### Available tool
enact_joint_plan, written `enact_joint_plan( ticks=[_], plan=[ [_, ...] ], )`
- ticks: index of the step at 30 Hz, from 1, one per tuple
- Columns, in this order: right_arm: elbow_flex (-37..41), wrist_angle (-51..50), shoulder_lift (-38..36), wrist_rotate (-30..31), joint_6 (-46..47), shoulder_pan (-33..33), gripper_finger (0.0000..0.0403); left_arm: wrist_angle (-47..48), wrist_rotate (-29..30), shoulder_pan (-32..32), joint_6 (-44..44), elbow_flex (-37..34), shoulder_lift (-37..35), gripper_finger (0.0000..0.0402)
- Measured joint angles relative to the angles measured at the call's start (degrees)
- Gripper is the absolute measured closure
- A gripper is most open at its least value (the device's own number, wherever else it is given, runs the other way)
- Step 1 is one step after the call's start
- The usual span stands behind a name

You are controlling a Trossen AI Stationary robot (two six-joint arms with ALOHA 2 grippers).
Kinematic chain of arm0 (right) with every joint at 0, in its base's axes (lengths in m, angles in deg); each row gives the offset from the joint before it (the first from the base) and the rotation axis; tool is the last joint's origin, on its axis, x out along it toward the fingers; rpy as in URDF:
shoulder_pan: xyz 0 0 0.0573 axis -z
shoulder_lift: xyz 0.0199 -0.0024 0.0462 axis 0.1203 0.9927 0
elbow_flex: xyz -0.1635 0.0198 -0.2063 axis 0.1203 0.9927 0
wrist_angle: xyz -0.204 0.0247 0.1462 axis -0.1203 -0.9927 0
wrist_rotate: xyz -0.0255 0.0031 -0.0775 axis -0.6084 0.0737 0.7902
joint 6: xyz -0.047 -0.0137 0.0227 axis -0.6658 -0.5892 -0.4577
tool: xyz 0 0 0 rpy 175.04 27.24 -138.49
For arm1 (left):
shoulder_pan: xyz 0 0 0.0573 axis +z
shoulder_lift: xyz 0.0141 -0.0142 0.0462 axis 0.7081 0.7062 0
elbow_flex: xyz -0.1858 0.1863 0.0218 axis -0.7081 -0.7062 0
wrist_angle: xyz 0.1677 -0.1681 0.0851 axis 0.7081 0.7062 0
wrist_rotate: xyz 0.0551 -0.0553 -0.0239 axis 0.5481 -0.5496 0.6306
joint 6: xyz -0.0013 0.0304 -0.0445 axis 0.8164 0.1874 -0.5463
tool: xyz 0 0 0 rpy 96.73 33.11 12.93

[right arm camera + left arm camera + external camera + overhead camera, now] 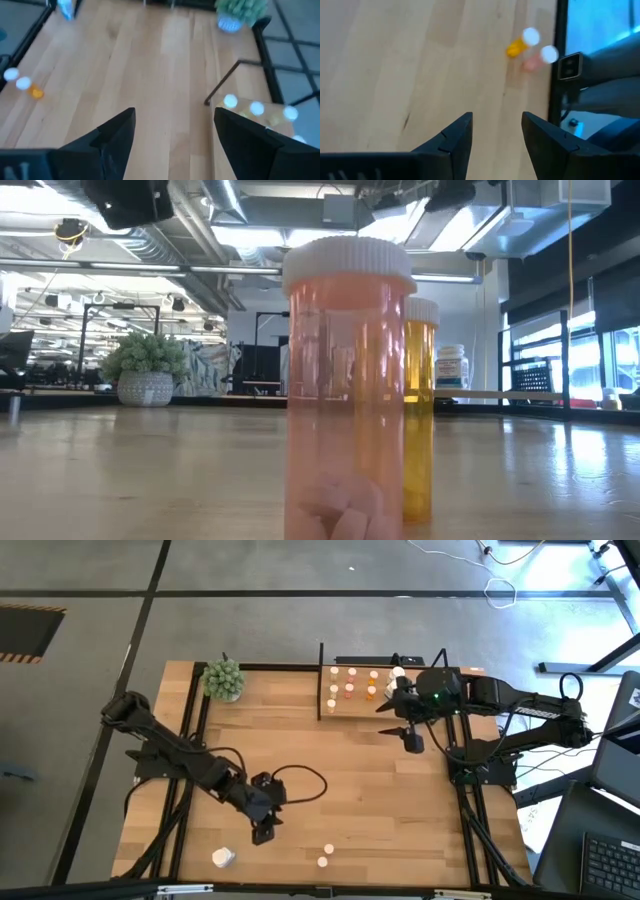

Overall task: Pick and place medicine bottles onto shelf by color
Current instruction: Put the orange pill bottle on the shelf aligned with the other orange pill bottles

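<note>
Two small white-capped medicine bottles stand on their bases near the table's front edge: a pinkish one (pixel 348 390) (pixel 536 61) and an orange one (pixel 421 420) (pixel 516 48). From above they show as a pair (pixel 326 855). My left gripper (pixel 263 834) (pixel 497 134) hovers open to their left, pointing toward them with nothing between its fingers. The shelf (pixel 352 712), a light-wood board with black uprights, stands at the far side with several small bottles (pixel 350 688) on it. My right gripper (pixel 411 740) (pixel 175 135) hangs open above the shelf's front edge.
A green plant in a pot (pixel 224 679) stands at the far left corner. A larger white bottle (pixel 223 858) sits near the front edge, left of my left gripper. A black cable (pixel 305 780) on my left gripper loops above the table's middle. Bare wood lies between the two arms.
</note>
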State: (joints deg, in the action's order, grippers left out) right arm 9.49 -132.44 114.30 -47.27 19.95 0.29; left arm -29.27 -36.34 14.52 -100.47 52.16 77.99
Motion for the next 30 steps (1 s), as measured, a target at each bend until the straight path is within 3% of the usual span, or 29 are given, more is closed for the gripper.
enact_joint_plan(
  ticks=[11,14,16,18,20,24,30],
  plan=[
    [0.00,11.90,0.39,-1.56,10.90,0.00,0.0130,-0.27,2.96,-3.04,-0.11,-0.02,2.93,0.0237],
    [0.00,12.19,0.75,-5.78,13.29,0.00,0.0130,-0.37,3.62,-3.31,-0.15,-0.02,2.95,0.0237],
    [0.00,11.64,1.24,-11.78,13.13,-0.34,0.0130,-0.23,3.87,-3.33,-0.11,-0.02,2.95,0.0237],
    [0.00,11.03,1.75,-17.38,9.79,-1.55,0.0130,-0.23,3.87,-3.35,-0.07,-0.02,2.95,0.0237],
    [0.00,9.74,2.07,-19.31,5.86,-3.69,0.0130,-0.24,3.90,-3.35,-0.07,-0.02,2.95,0.0237],
    [0.00,9.56,3.50,-16.91,1.18,-9.72,0.0130,-0.23,3.98,-3.35,-0.02,-0.02,2.95,0.0237],
    [0.00,9.62,7.79,-6.10,1.96,-16.89,0.0130,-0.25,4.05,-3.35,-0.02,-0.04,2.95,0.0237]
  ],
)
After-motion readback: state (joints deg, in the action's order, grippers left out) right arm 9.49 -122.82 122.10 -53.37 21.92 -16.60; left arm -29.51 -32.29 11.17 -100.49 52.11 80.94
